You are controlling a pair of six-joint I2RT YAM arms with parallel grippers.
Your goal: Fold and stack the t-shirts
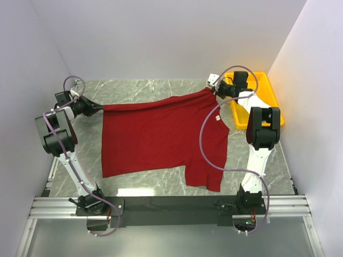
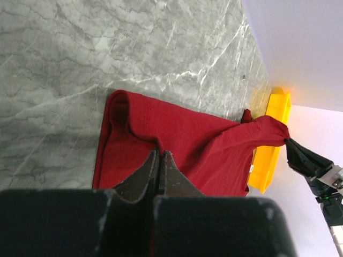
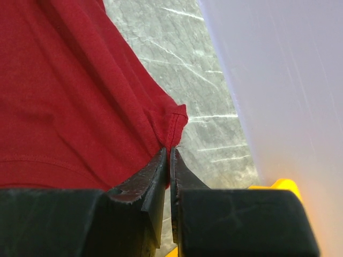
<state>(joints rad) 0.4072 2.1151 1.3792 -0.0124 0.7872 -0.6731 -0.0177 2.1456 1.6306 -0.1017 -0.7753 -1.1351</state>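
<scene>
Dark red cloth, the short-sleeved round-neck t-shirt (image 1: 161, 139) lies spread on the grey marble table (image 1: 139, 88). Its far edge is pulled taut left to right between the left gripper (image 1: 99, 107) and the right gripper (image 1: 215, 91), each at its own corner. In the left wrist view, the jaws are pinched together on a cloth fold. In the right wrist view, the jaws are clamped on a hemmed corner, near the yellow plastic tray (image 3: 284, 184).
</scene>
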